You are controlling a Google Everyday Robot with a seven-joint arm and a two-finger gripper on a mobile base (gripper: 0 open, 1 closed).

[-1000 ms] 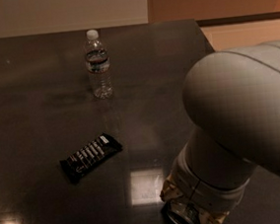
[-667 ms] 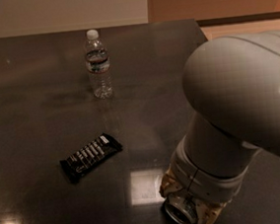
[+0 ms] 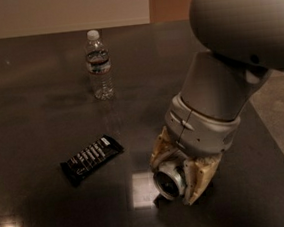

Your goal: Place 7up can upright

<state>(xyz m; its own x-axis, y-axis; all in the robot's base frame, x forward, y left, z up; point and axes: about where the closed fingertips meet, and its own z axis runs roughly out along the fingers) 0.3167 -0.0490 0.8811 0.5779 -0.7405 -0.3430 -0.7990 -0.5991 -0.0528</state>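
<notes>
The 7up can [image 3: 168, 183] shows only as a shiny metal end with a round rim, facing the camera. It lies tilted between the cream-coloured fingers [image 3: 201, 176] of my gripper [image 3: 177, 178], low over the dark table [image 3: 40, 95] at the front middle-right. The gripper is shut on the can. The can's body and its green lettering are hidden by the fingers and by my large grey arm [image 3: 216, 98], which comes down from the upper right.
A clear plastic water bottle [image 3: 98, 64] with a white cap stands upright at the back left-middle. A dark wrapped snack bar [image 3: 91, 158] lies flat to the left of the gripper. The table's right edge [image 3: 272, 138] runs close beside my arm, with pale floor beyond.
My arm has lifted and swung up to the right, uncovering the wrist and gripper. The can's metal end now shows clearly between the fingers. Bottle and snack bar have not moved.
</notes>
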